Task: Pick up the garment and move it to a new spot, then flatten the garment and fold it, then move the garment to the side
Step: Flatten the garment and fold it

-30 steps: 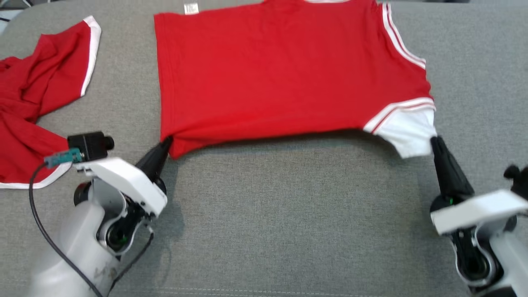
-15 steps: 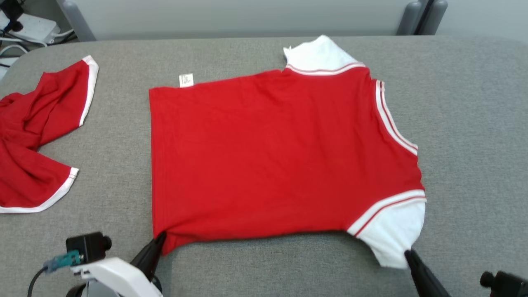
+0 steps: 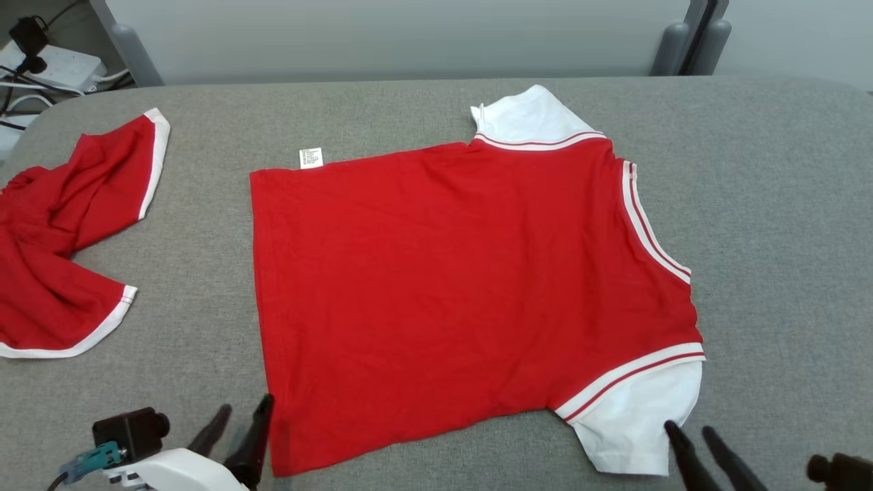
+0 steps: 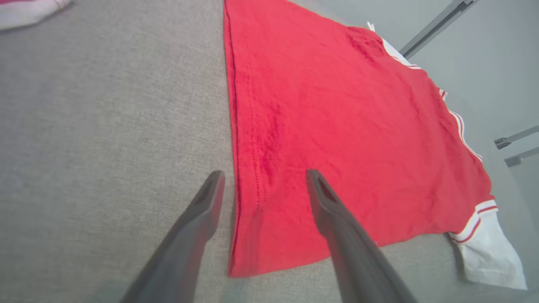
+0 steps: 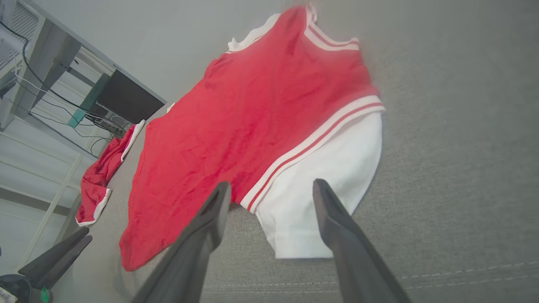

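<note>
The garment, a red shirt with white striped sleeves, lies spread flat on the grey padded table. My left gripper stands open at the shirt's near left hem corner. In the left wrist view its fingers straddle that hem edge of the garment without pinching it. My right gripper is open just beside the near white sleeve. In the right wrist view the sleeve's end lies between the spread fingers, with the garment stretching away.
A second red garment with white trim lies crumpled at the table's left edge. A power strip and cables sit beyond the far left corner. Grey posts stand behind the far edge. Bare table surrounds the shirt on the right.
Both grippers have opened and let go of the shirt's near hem corner and sleeve, which now lie flat. The head camera has tilted up, shifting the whole picture.
</note>
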Controlling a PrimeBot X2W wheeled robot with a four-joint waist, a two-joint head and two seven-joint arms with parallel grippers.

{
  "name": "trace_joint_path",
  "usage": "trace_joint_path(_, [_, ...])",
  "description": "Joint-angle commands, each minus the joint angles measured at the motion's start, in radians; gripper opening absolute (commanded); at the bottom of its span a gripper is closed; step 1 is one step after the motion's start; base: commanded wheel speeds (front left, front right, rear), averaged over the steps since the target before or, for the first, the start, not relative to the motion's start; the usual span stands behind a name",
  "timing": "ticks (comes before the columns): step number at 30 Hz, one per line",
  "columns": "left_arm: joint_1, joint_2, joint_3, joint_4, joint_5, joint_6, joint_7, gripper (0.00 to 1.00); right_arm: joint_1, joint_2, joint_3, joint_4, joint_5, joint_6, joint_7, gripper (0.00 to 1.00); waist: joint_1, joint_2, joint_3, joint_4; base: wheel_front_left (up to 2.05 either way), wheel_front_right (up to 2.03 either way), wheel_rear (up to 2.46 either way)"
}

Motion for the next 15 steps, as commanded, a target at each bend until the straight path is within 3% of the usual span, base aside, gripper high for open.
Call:
trace_joint_path(1, [-0.035, 0.033, 0.05, -0.029, 0.032, 0.027, -0.042, 1.0, -0.036, -0.015, 0.001, -0.044, -0.014, 0.005, -0.023, 1.0, 0.0, 0.0, -0.013, 0.006, 0.0, 0.0, 0.0])
trace_joint_path(5, [-0.063, 0.045, 0.08, -0.09, 0.13, 0.093, -0.147, 1.0, -0.088, -0.034, -0.044, -0.085, -0.078, 0.005, -0.106, 1.0, 0.0, 0.0, -0.038, 0.021, 0.0, 0.0, 0.0])
trace_joint_path(8, [-0.104, 0.06, 0.078, -0.138, 0.227, 0.144, -0.203, 1.0, -0.169, -0.085, -0.047, -0.086, -0.188, 0.005, -0.193, 1.0, 0.0, 0.0, -0.066, 0.025, 0.0, 0.0, 0.0])
trace_joint_path(12, [-0.142, 0.082, 0.063, -0.182, 0.353, 0.218, -0.237, 1.0, -0.289, -0.148, -0.021, -0.021, -0.333, 0.005, -0.313, 1.0, 0.0, 0.0, -0.101, 0.02, 0.0, 0.0, 0.0])
trace_joint_path(15, [-0.145, 0.075, 0.043, -0.192, 0.398, 0.235, -0.25, 1.0, -0.336, -0.172, -0.001, 0.055, -0.404, 0.005, -0.374, 1.0, 0.0, 0.0, -0.132, 0.025, 0.0, 0.0, 0.0])
